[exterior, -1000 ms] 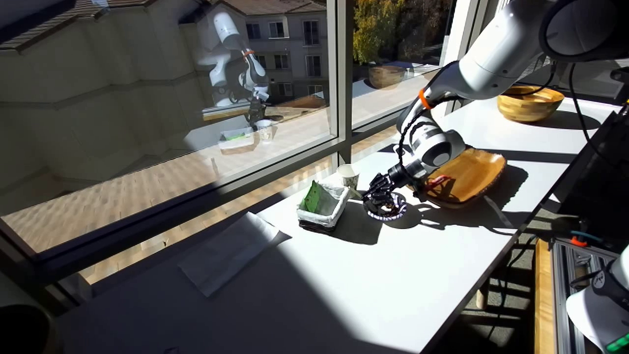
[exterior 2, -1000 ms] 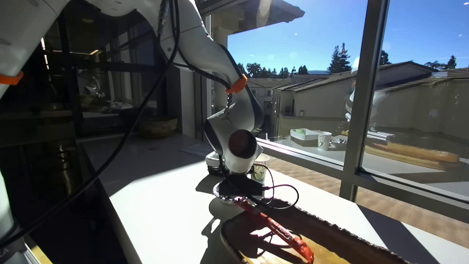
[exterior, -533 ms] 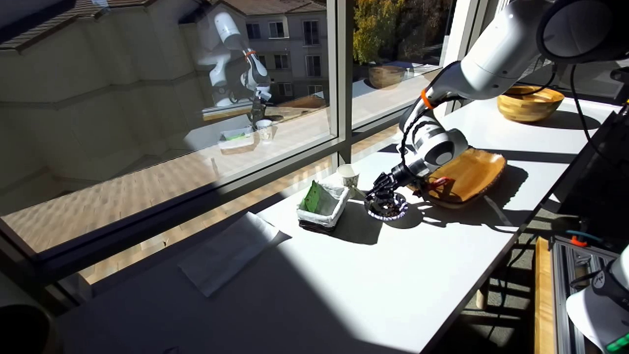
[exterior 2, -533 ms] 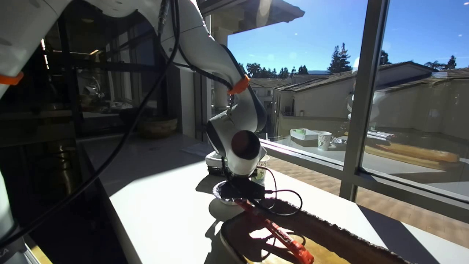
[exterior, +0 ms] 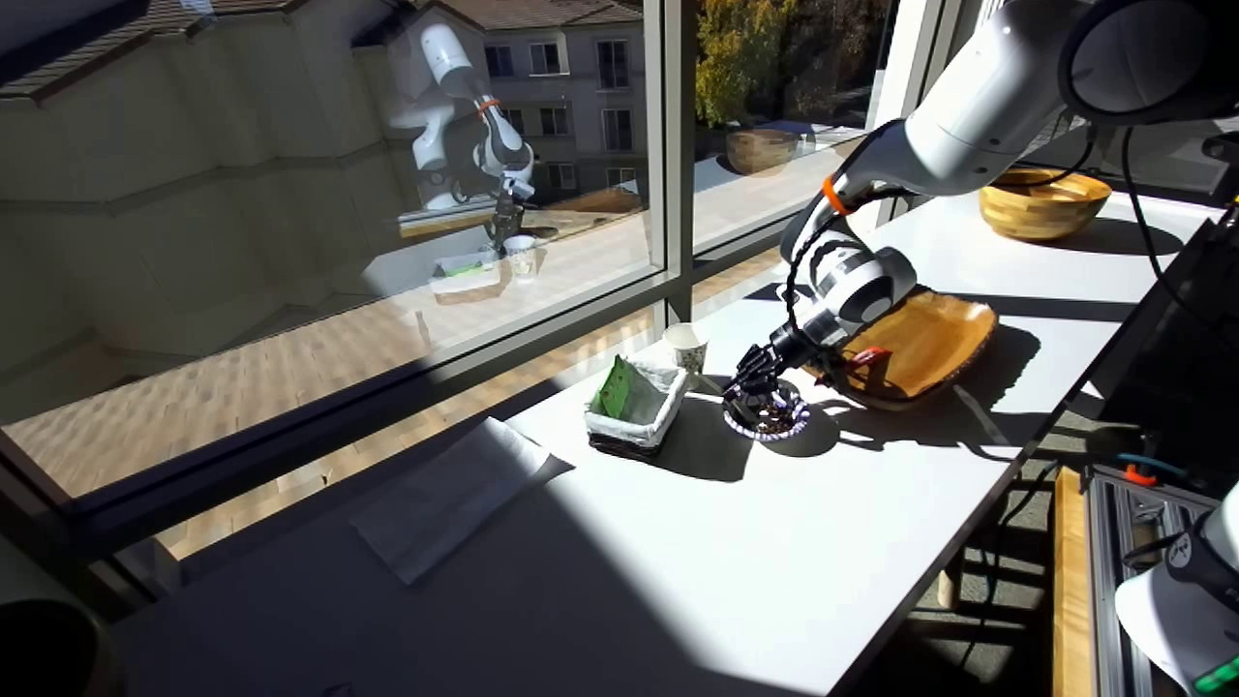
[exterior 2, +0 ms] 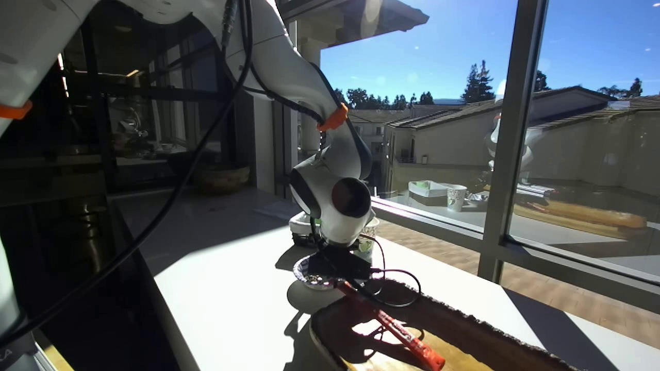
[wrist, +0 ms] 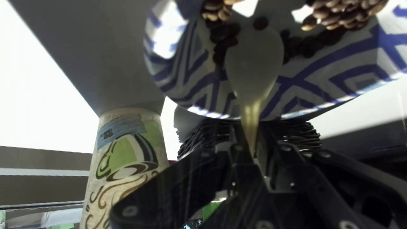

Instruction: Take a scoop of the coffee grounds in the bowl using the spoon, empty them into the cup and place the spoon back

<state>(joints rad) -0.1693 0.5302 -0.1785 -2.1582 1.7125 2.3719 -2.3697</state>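
The bowl [exterior: 770,435] is white with blue stripes and stands on the table; it also shows in the wrist view [wrist: 171,86]. The coffee shows as brown beans [wrist: 346,16] in it. The spoon [wrist: 254,60] is pale, its scoop low inside the bowl among the beans. A dark bean lies at its tip; the rest of the scoop looks bare. My gripper [wrist: 249,136] is shut on the spoon's handle at the bowl's rim. The white cup with a green print [wrist: 127,156] stands beside the bowl; it shows in both exterior views [exterior: 686,350] [exterior 2: 367,247], partly hidden.
A cloth-lined dark basket [exterior: 621,433] with a green packet stands close to the cup and bowl. A wooden tray [exterior: 944,334] lies on the bowl's other side, with a red stick-like thing [exterior 2: 407,335] at it. A wooden bowl [exterior: 1045,213] stands farther off. Windows edge the table.
The bowl has slid slightly, away from the cup. My gripper has shifted a little with it, still holding the spoon. The cup and basket have not moved.
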